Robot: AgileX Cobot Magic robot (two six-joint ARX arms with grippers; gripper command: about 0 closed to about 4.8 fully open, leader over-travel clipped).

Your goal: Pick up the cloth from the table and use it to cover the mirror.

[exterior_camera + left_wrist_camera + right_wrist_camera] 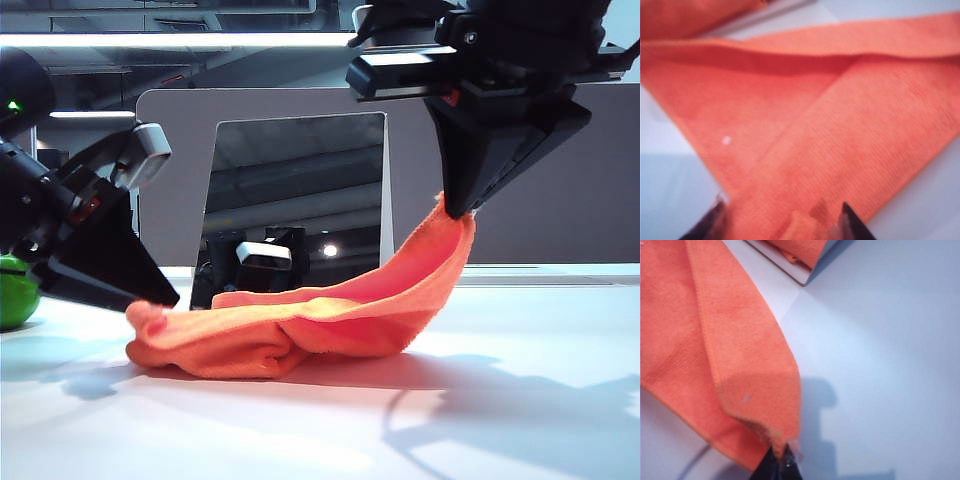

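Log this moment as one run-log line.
right hand: shut on cloth corner, lifted | left hand: open at cloth's other end on table | mirror: uncovered

My right hand (458,210) hangs high at the right of the exterior view, angled down, jaws pinched tight on a corner of the cloth (330,320), wrist & arm above it. My left hand (150,298) is low at the left, angled down toward the counter (420,430), tips at the cloth's other end. Left jaws stand apart w/ cloth between the fingertips (852,222); can't tell if they touch it.
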